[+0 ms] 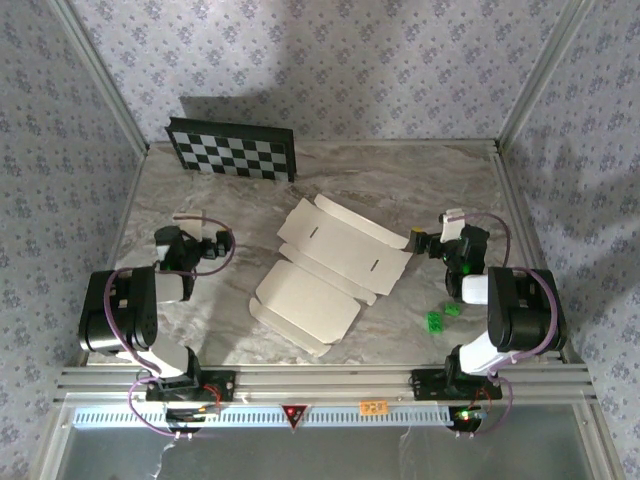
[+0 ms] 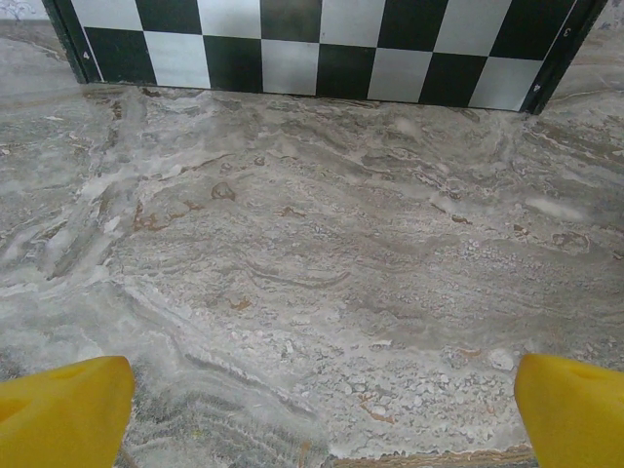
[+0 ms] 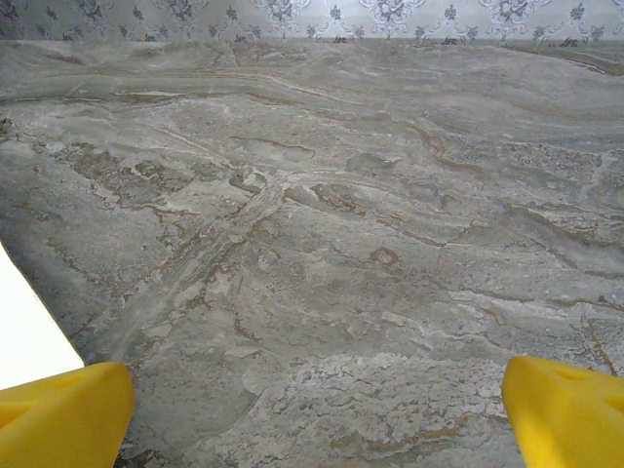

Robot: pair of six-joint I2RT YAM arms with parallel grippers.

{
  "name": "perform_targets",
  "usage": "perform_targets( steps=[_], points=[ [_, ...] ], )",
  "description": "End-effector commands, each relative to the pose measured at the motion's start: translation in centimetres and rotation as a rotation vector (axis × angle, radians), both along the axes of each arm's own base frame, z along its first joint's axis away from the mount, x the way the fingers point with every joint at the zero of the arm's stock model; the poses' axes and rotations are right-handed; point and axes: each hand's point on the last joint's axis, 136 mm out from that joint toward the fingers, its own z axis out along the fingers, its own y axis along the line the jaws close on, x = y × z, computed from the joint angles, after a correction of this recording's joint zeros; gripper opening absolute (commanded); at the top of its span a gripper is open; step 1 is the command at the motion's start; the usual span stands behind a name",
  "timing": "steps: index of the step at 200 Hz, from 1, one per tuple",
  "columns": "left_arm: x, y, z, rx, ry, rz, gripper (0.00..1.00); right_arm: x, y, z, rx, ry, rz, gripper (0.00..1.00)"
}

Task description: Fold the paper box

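Note:
The paper box [image 1: 325, 265] lies unfolded in the middle of the marble table, a white die-cut sheet with flaps and slots, its long axis running diagonally. My left gripper [image 1: 214, 244] rests low at the left, well apart from the sheet. Its yellow fingertips [image 2: 68, 409] stand wide apart, so the left gripper [image 2: 322, 414] is open over bare marble. My right gripper [image 1: 420, 241] sits just off the sheet's right flap. In the right wrist view a white corner of the paper box [image 3: 24, 336] shows beside the left fingertip [image 3: 68, 414], and the right gripper [image 3: 317, 414] is open with nothing between its fingers.
A black-and-white checkerboard panel [image 1: 232, 150] leans at the back left, and the left wrist view has it straight ahead [image 2: 322, 49]. Two small green pieces [image 1: 441, 316] lie near the right arm. Patterned walls and metal rails [image 1: 520, 200] bound the table.

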Motion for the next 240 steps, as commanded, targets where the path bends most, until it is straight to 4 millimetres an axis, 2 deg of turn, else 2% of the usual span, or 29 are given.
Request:
perform_targets(
  steps=[1,31,129,167,194,223,240],
  points=[
    [0.0,-0.2,0.4,0.013,-0.029,-0.012,1.00,-0.2,0.0,-0.1,-0.009,-0.007,0.006,0.99],
    [0.3,0.6,0.4,0.004,-0.023,0.032,1.00,-0.1,-0.5,-0.2,-0.001,0.000,-0.019,0.99],
    [0.2,0.8,0.6,0.009,-0.023,0.044,1.00,0.1,-1.2,0.0,-0.034,-0.006,-0.085,0.99],
    [0.2,2.1,3.0,0.013,-0.003,0.131,1.00,-0.4,-0.9,1.7,-0.089,0.000,-0.108,0.99],
    [-0.7,2.9,4.5,0.014,0.013,0.221,1.00,-0.4,-0.9,3.0,-0.121,0.034,-0.135,0.99],
    [-1.8,1.6,6.0,-0.041,0.041,0.239,1.00,-1.0,0.2,4.2,-0.121,0.113,-0.128,0.99],
    [-2.4,0.2,7.0,-0.081,0.057,0.216,1.00,-1.6,1.7,4.8,-0.094,0.154,-0.099,0.99]
  ],
)
